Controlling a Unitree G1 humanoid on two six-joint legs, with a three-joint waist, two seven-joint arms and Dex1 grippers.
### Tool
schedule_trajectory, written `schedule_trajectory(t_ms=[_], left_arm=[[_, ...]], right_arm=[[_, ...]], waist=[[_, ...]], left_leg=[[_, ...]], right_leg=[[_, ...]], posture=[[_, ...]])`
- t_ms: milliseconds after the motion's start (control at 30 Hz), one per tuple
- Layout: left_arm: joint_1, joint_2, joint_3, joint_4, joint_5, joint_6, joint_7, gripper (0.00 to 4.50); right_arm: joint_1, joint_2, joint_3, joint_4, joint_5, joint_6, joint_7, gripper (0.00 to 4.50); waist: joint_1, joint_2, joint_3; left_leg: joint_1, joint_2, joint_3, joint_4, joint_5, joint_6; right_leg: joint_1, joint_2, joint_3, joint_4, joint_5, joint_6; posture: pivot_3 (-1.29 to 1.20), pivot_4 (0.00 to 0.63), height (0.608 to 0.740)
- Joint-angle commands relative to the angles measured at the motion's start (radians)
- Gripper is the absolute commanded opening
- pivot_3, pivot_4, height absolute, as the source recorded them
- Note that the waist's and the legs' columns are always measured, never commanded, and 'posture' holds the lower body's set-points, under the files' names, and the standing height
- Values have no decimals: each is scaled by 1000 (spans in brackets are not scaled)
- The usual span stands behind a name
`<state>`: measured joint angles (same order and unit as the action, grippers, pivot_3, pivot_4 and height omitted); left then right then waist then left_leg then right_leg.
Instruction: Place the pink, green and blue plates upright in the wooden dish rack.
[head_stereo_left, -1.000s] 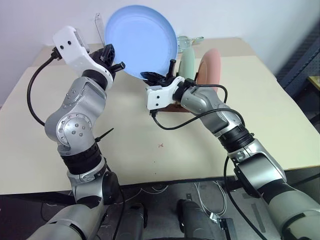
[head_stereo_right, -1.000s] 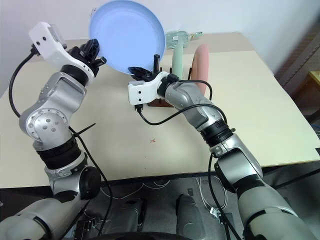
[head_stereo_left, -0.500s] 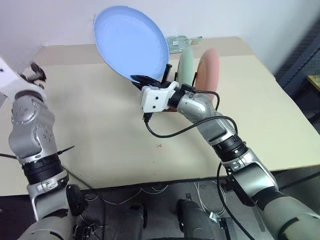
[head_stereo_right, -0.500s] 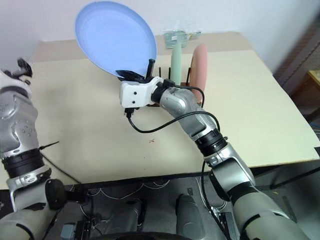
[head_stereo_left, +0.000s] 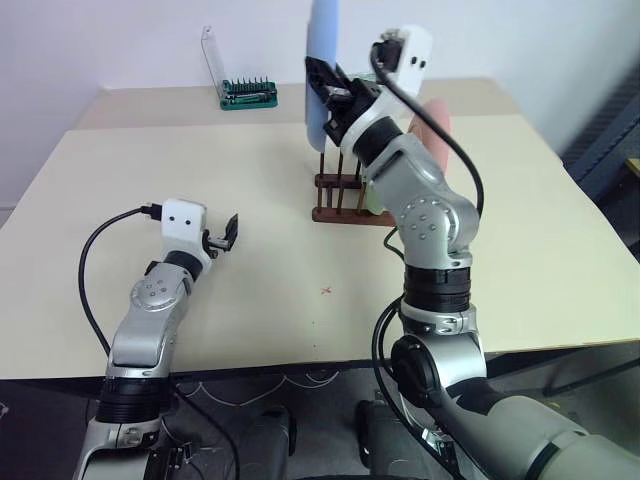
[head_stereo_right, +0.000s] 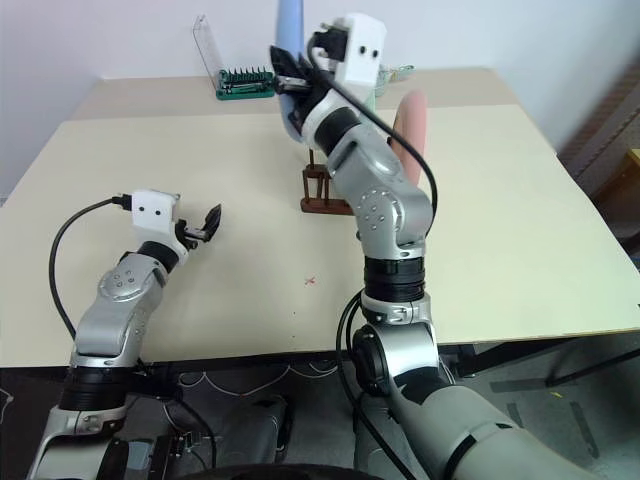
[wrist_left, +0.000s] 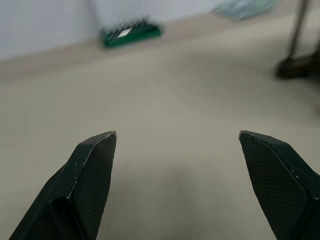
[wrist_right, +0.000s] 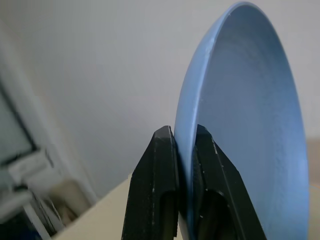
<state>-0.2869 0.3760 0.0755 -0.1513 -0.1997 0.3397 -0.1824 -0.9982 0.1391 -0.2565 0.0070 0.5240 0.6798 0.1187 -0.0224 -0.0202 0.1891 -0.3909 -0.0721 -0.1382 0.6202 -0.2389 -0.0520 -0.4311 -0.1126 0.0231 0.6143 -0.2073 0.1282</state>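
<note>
Beige table (head_stereo_left: 200, 330), matte top. Wooden dish rack (head_stereo_left: 340, 200) sits right of centre, nearer the far edge, pink plate (head_stereo_left: 437, 135) standing upright in it. Green-based holder with clear panel (head_stereo_left: 245, 92) at the far edge, left of the rack. Small red mark (head_stereo_left: 326, 291) mid-table, toward the near edge.

Bare table (head_stereo_left: 250, 290) lies open left of the wooden dish rack (head_stereo_left: 345, 200) (plates crowd its right end).

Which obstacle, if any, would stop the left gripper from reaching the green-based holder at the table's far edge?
Probably none: the open left gripper hovers low over bare table, with nothing between it and the holder.
</note>
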Motion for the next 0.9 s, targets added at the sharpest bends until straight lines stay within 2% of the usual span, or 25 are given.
schedule_trajectory(t_ms=[33, 300, 567, 667, 833, 900], left_arm=[[-1, -11, -9, -50, 0, -18, -31, 4024], [16, -24, -22, -76, 1, -7, -81, 4024], [24, -42, -40, -97, 7, 7, -89, 4024], [23, -44, -45, -99, 13, 12, -86, 4076], [26, -49, -51, -103, 18, 13, -88, 4076], [27, -53, -51, -102, 20, 12, -89, 4076]], right_arm=[[-23, 8, -4, -18, 47, 40, -49, 0], [-34, 2, -18, 31, 89, 92, -102, 0], [-98, -13, -69, 174, 113, 101, -154, 0], [-110, -17, -76, 202, 109, 86, -165, 1049], [-103, -49, -15, 178, 53, 42, -135, 3471], [-99, -73, 28, 156, 17, 7, -105, 3471]], waist=[[-8, 1, 1], [-22, 1, 1], [-22, 1, 1], [-22, 1, 1], [-22, 1, 1], [-22, 1, 1]], left_leg=[[0, 0, 1, -1, 0, 0], [0, 0, 1, -1, 0, 0], [0, 0, 1, -1, 0, 0], [0, 0, 1, -1, 0, 0], [0, 0, 1, -1, 0, 0], [0, 0, 1, -1, 0, 0]], right_leg=[[-1, 0, 0, 0, 0, 0], [-2, 0, 0, 1, 0, 0], [-2, 0, 0, 1, 0, 0], [-2, 0, 0, 1, 0, 0], [-1, 0, 0, 1, 0, 0], [-1, 0, 0, 1, 0, 0]], posture=[[0, 150, 740], [0, 150, 740], [0, 150, 740], [0, 150, 740], [0, 150, 740], [0, 150, 740]])
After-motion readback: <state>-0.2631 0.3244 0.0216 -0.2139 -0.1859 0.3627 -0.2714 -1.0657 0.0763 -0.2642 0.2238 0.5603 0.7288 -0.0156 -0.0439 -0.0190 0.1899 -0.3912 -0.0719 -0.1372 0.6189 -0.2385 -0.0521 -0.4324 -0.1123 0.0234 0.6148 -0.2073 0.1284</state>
